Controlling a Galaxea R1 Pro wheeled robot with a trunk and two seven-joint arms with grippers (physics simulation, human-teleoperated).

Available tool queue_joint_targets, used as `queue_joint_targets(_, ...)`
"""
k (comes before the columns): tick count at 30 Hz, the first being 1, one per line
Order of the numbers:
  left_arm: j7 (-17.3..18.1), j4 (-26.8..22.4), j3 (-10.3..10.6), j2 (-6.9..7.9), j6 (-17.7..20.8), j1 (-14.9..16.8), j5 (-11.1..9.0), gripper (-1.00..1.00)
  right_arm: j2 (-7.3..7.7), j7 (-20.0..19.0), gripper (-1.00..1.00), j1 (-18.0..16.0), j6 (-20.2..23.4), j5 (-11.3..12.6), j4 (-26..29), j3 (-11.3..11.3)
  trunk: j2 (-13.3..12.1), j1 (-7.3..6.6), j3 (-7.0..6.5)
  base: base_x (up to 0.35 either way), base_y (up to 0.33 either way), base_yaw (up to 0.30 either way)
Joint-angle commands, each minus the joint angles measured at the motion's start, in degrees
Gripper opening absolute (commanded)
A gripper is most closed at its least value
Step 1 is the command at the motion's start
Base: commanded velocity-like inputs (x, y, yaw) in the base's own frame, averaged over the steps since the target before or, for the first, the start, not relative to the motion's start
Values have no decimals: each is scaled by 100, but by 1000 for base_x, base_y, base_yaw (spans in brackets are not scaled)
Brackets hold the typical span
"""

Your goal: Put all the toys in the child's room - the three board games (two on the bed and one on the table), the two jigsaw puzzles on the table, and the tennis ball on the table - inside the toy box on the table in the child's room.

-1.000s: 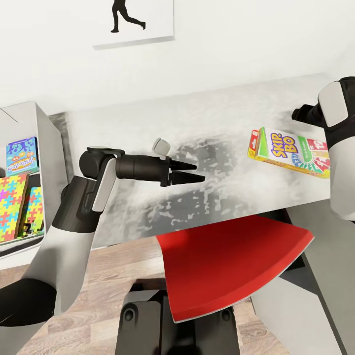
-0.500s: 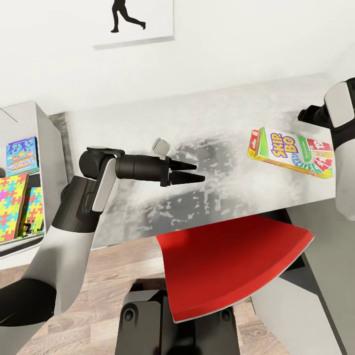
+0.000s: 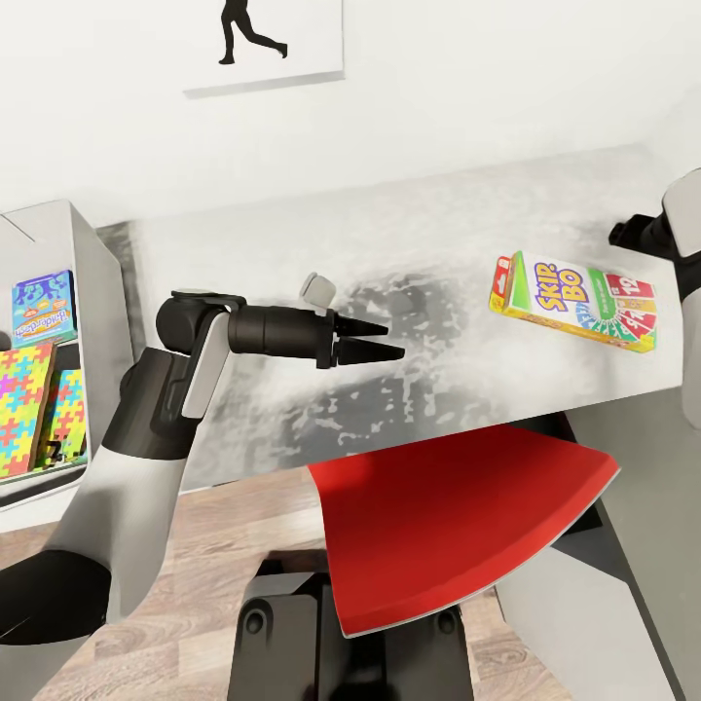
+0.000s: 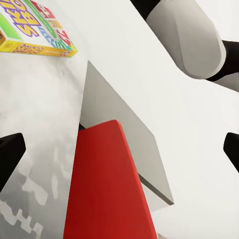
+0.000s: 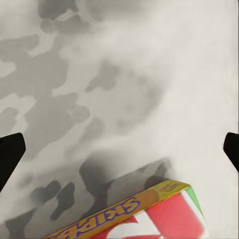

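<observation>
1. At the far left of the head view, the toy box already holds a blue board game and two jigsaw puzzles standing against its wall. That looks like three toys stowed; the tennis ball and one more board game cannot be made out in the part of the box that is in frame, so I cannot tell whether they are in.

2. The left gripper hangs over the middle of the table, released and holding nothing; its wrist view shows both fingertips wide apart with the table and a red chair seat between them. It sits exactly where it was a second ago.

3. The Skip-Bo game lies flat on the table's right part, apart from both grippers, and has not shifted. It is the one toy plainly left to move, and it lies well apart from the box, so carrying it across is likely the step in hand.

4. The right arm is at the right edge. Over the last second it has drawn back toward that edge, uncovering more of the game. Its gripper is released and empty: in its wrist view the tips stand at opposite edges, above the table with the game's corner near.
</observation>
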State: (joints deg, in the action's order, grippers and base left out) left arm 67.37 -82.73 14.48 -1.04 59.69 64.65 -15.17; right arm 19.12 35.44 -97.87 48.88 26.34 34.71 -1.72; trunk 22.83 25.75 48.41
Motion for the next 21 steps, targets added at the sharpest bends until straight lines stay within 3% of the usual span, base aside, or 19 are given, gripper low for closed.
queue_joint_targets(1, 12, 2, -2, -2, 31, 4, -5, 100, 37, 50, 100, 0, 8, 64, -9, -24, 9, 3, 6, 0, 0, 0)
queue_joint_targets(21, 13, 2, -2, 10, 31, 4, -4, 100, 272, 42, 100, 57, 5, 68, -281, -74, 9, 3, 6, 0, 0, 0)
